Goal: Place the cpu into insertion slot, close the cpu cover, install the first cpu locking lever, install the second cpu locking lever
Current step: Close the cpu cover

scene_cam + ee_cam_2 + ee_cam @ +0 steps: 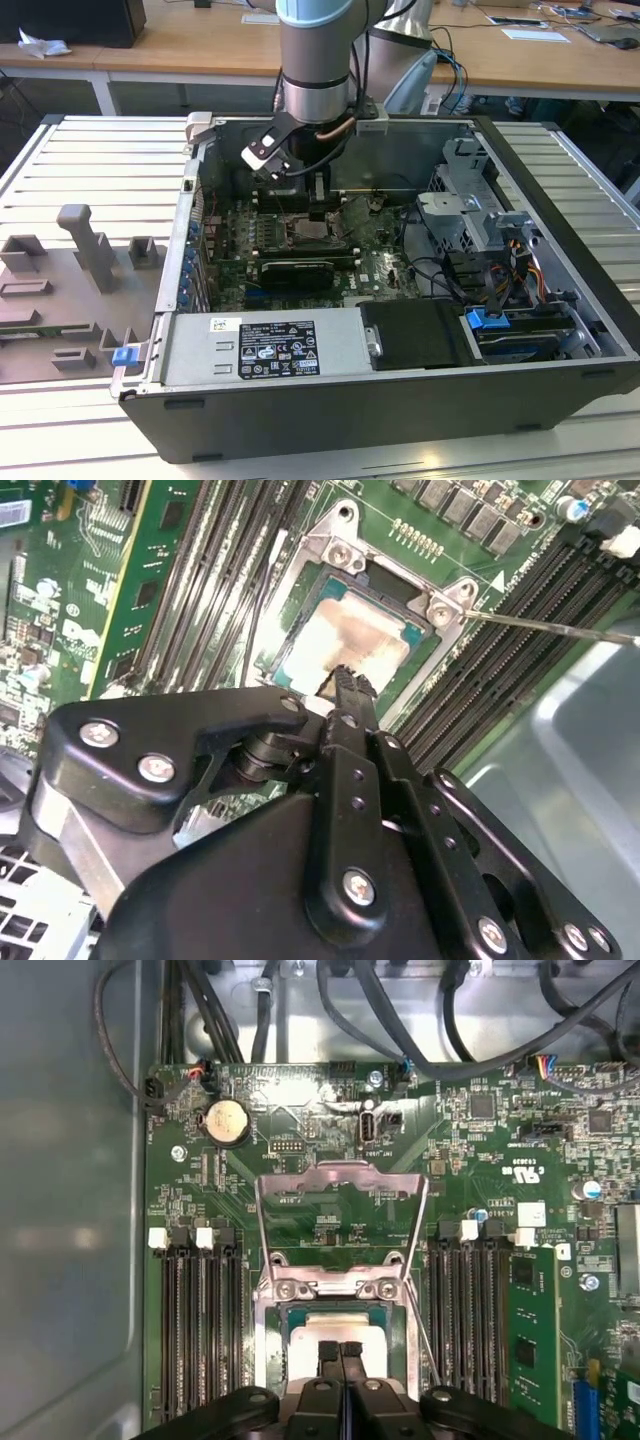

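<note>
Motherboard (480, 1160) shows cpu (310, 1335) seated in insertion slot (385, 580). Raised cpu cover (340, 1175) and both levers remain. Empty gripper (340, 1348), fingers together, is above it.

Room is open straight above the socket (286, 1312), where the tool (340, 1348), fingers (328, 1353) pressed together, hangs over the seated chip (340, 1325); the raised cover (340, 1172) walls one side, memory slots (195, 1320) flank two others, and black cables (210, 1005) crowd the case wall (300, 1035) beyond.

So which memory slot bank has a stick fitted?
The bank beside the thin locking lever: a green memory stick stands in it, the other bank holds none.
</note>
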You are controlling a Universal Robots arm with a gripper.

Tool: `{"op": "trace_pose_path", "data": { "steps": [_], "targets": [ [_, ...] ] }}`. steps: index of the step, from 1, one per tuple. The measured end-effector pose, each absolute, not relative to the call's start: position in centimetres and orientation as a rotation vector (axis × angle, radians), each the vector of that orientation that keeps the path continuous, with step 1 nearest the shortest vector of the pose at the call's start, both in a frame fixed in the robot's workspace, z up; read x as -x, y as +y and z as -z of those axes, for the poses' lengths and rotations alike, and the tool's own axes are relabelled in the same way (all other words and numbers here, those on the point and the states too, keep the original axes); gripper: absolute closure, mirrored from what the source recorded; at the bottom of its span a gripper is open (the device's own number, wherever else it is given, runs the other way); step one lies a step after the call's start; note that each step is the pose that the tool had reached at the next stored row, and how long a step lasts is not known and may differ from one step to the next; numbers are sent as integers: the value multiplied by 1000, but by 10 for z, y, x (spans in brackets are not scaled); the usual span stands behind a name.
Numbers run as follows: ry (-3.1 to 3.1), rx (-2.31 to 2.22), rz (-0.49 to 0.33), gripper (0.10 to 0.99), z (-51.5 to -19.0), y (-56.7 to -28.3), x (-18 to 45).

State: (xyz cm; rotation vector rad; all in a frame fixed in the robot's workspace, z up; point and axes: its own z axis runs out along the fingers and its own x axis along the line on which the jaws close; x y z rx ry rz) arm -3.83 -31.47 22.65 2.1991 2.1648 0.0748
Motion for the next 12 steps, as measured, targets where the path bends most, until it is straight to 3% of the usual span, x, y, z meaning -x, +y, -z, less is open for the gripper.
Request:
{"op": "trace_pose_path", "data": {
  "steps": [8,12],
  "targets": [
    [2165,-2199,-74,980,-232,-315,33],
    [2165,-2199,-74,980,-261,-315,33]
  ]
}}
